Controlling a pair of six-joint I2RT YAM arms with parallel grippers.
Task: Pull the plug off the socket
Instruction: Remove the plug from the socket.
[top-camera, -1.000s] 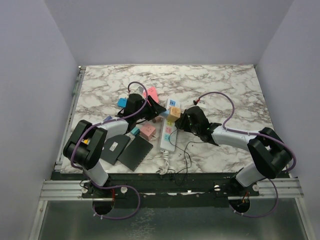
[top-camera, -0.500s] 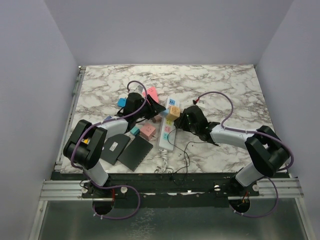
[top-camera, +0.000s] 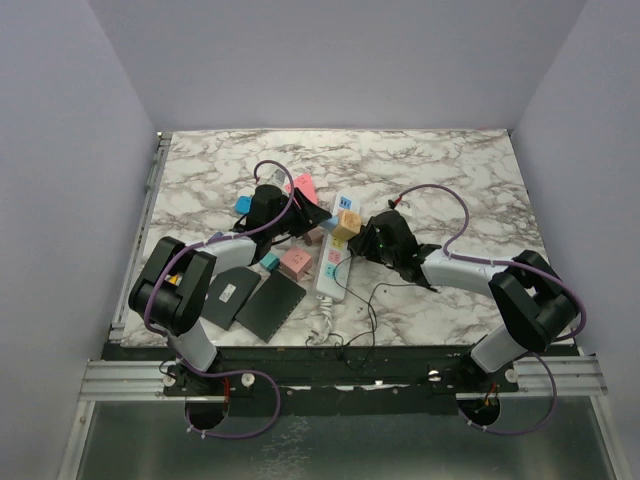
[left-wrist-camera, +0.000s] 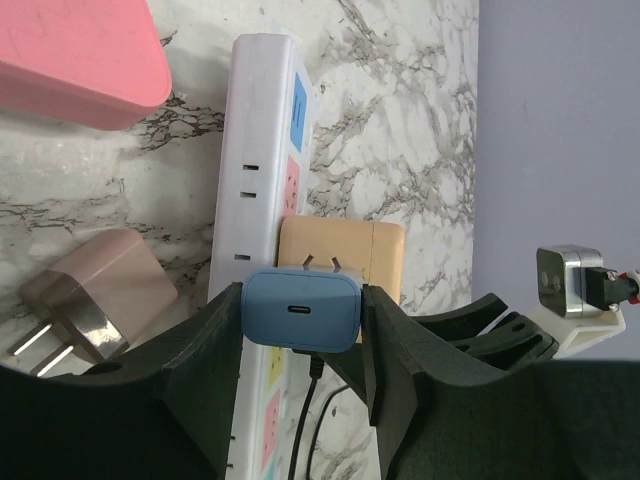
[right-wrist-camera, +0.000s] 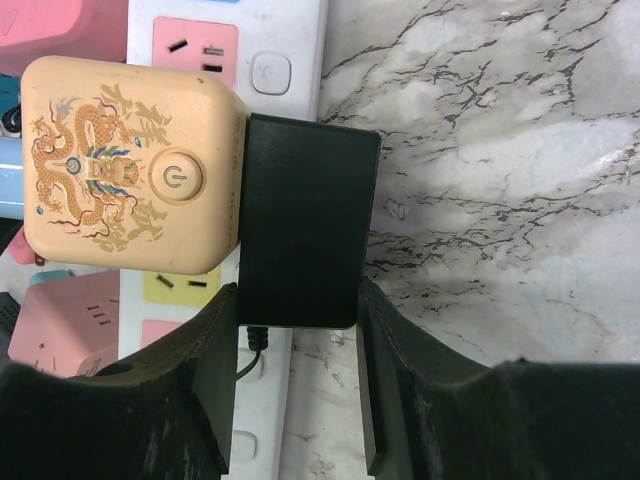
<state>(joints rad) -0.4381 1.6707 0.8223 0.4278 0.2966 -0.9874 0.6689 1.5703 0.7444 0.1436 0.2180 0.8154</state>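
Left claw (top-camera: 316, 222) comes in from 9 o'clock and your right claw (top-camera: 362, 238) from 3 o'clock, meeting over the far half of the socket (top-camera: 336, 268), which runs 12 to 6 between them

Left wrist view: the fingers press both sides of a blue charger (left-wrist-camera: 302, 310) over the socket, with an orange cube (left-wrist-camera: 342, 250) at its 12 o'clock

Right wrist view: the fingers clamp a black adapter (right-wrist-camera: 305, 200) on the socket's edge, the cube at its 9 o'clock

I judge both grasps made and the pull not yet begun; next, draw straight off the outlets without tilting, and watch that the socket does not rise too
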